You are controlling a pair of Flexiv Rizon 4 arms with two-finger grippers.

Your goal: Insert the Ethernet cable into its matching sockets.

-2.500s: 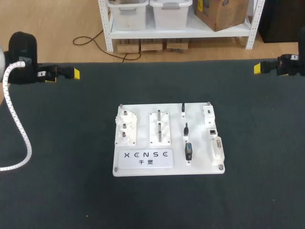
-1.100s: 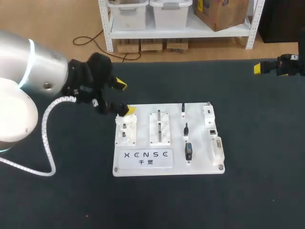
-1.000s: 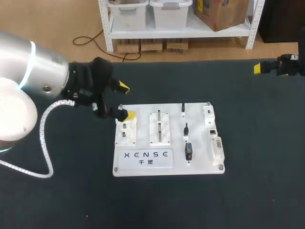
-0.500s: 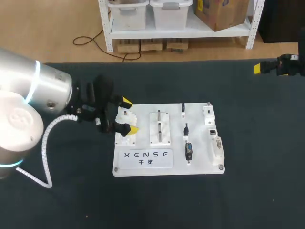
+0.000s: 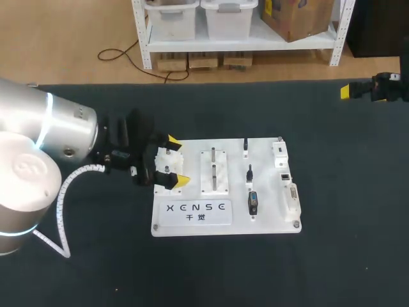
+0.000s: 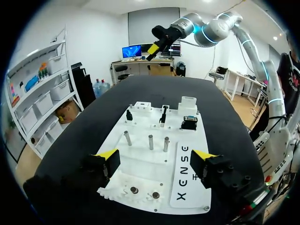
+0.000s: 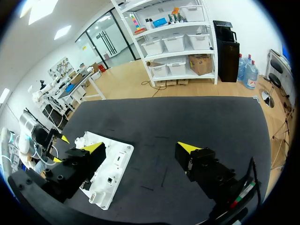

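Centrally on black table (image 5: 339,192), white board (image 5: 268,224); left end effector (image 5: 177,160) at its edge, released.

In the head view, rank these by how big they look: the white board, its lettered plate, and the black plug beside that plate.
Largest to smallest:
1. white board
2. lettered plate
3. black plug

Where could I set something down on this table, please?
The table is bare in front of the white board, right of it and behind it. Crowded: the board's left end, where the left gripper hangs, jaws open.
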